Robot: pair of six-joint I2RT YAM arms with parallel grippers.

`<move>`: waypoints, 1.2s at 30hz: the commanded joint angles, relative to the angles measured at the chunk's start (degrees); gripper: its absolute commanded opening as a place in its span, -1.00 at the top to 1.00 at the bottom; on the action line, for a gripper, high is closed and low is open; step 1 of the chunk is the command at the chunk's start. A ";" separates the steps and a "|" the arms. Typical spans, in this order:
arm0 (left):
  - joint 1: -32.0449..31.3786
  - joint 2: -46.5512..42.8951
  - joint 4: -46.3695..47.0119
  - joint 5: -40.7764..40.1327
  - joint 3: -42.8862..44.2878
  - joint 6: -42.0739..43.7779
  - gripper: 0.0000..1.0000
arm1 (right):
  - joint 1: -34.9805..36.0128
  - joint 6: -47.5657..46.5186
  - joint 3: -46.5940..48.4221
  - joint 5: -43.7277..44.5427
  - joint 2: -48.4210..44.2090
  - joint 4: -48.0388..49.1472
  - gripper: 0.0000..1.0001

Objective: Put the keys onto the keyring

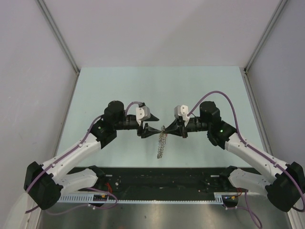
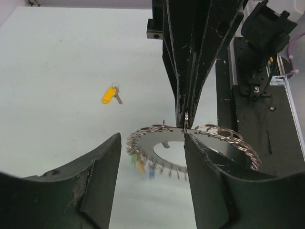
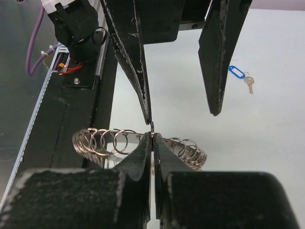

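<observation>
The keyring [image 1: 162, 143] is a grey round plate fringed with small metal rings and coloured tags. It hangs between my two grippers above the table. My right gripper [image 3: 152, 137] is shut on a small ring at the keyring's [image 3: 109, 140] rim, also seen in the left wrist view [image 2: 186, 115]. My left gripper [image 2: 152, 143] is open, its fingers on either side of the keyring's [image 2: 164, 142] near edge. One left fingertip [image 3: 147, 117] is close to the pinched ring. On the table lie two keys, one with a yellow tag [image 2: 110, 94] and one with a blue tag [image 3: 237, 72].
A black base strip [image 1: 167, 179] and a white cable rail [image 1: 143, 199] run along the near edge under the arms. Grey booth walls [image 1: 47, 57] close in the table [image 1: 157, 86] on the left, right and back.
</observation>
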 commanded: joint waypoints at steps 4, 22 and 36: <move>-1.55 1.84 -1.15 0.57 1.19 2.69 -0.05 | -0.49 -0.99 2.36 -1.40 0.51 2.50 1.00; -3.57 4.39 -3.25 1.72 2.42 1.99 0.59 | 0.21 -0.46 2.27 -0.79 1.47 3.03 1.00; -3.66 3.60 4.30 3.56 0.67 -4.07 0.85 | 0.91 -0.20 2.36 1.06 3.67 3.64 0.98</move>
